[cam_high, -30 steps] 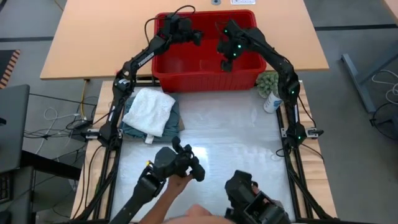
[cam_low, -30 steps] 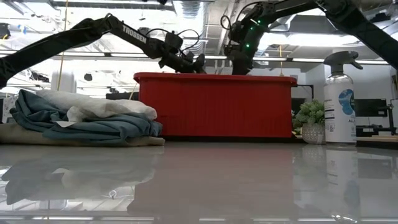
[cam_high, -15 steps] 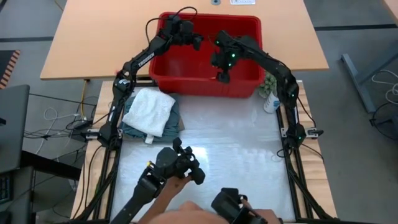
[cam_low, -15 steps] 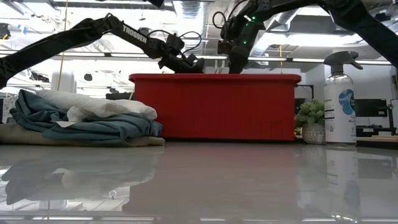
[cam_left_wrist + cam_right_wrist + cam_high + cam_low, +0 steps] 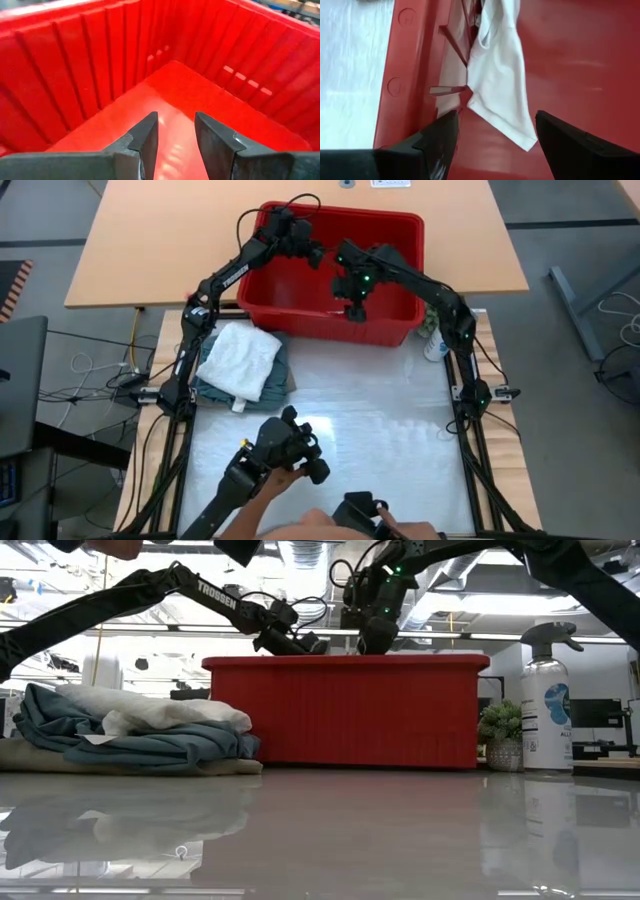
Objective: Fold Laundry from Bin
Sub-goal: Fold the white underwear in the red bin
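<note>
Bin: bright red plastic tub with tall ribbed sides (image 5: pixel 385 330) stands at the far end of the shiny table (image 5: pixel 370 420), partly on the wooden table behind (image 5: pixel 150 240).
Inside the bin: a white piece of cloth (image 5: pixel 500 65) hangs against the inner wall near the rim; the red floor around it is bare.
Laundry pile: a white folded cloth (image 5: pixel 240 357) lies on top of a dark teal-green garment (image 5: pixel 280 375), with a beige one (image 5: pixel 60 758) at the very bottom. The pile sits on the table just left of the bin's near corner.
Right gripper (image 5: pixel 492 132): it hangs inside the bin above the white cloth, fingers spread wide apart, holding nothing.
Left gripper (image 5: pixel 175 135): it is over the far left part of the bin, pointing mostly sideways across the bin, fingers a little apart with nothing between them.
Other things: a spray bottle (image 5: pixel 547 700) and a small green plant (image 5: pixel 503 735) stand right of the bin.
Near edge: a person's hand (image 5: pixel 285 477) works dark control arms.
</note>
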